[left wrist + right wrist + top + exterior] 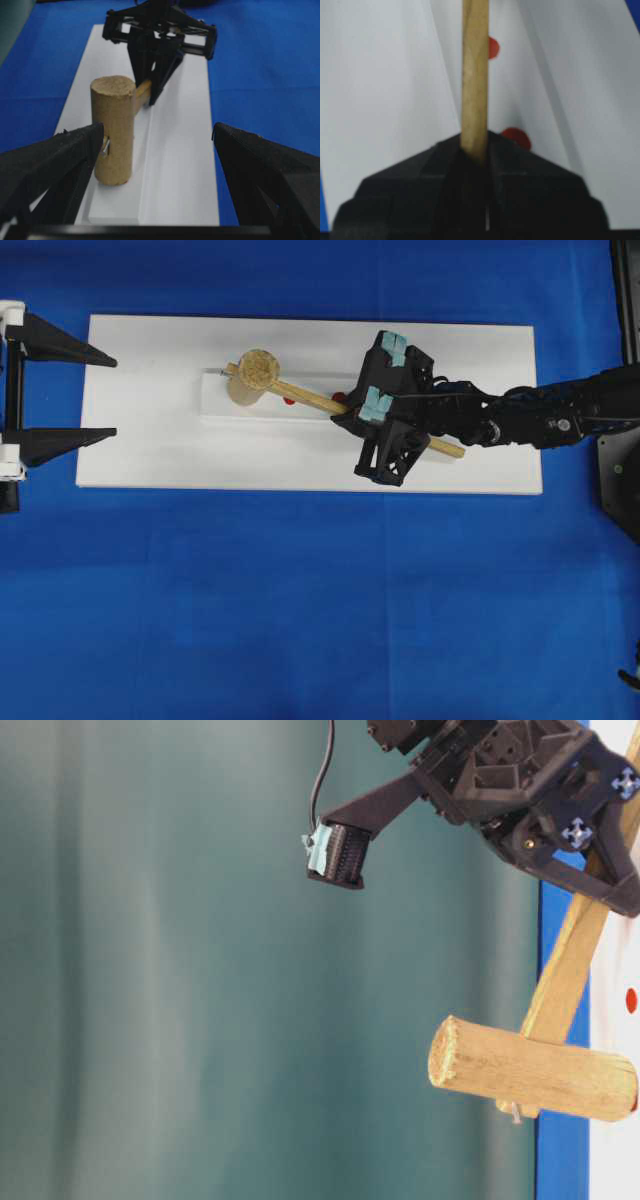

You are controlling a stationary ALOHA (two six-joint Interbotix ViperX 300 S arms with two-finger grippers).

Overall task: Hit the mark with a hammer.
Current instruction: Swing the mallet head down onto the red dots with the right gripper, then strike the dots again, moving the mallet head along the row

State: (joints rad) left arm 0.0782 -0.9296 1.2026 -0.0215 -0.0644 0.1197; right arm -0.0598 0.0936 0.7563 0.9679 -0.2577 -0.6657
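Overhead view: the right tool (pixel 375 380), clamped shut on the handle of the hammer (pixel 262 374), points left along it toward the head resting on the white block (pixel 215 410), red marks (pixel 516 137) lying beneath the handle.

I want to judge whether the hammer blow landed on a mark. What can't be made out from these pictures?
- Contact under the hammer head: hidden by the head itself in the overhead and left wrist views.
- Red marks: partly covered by handle and right claw; in the table-level view, cut off at the right edge.
- Right claw's pads on the handle: lost in dark blur, right wrist view.
- Left claw: its body is cut off at the overhead's left edge.
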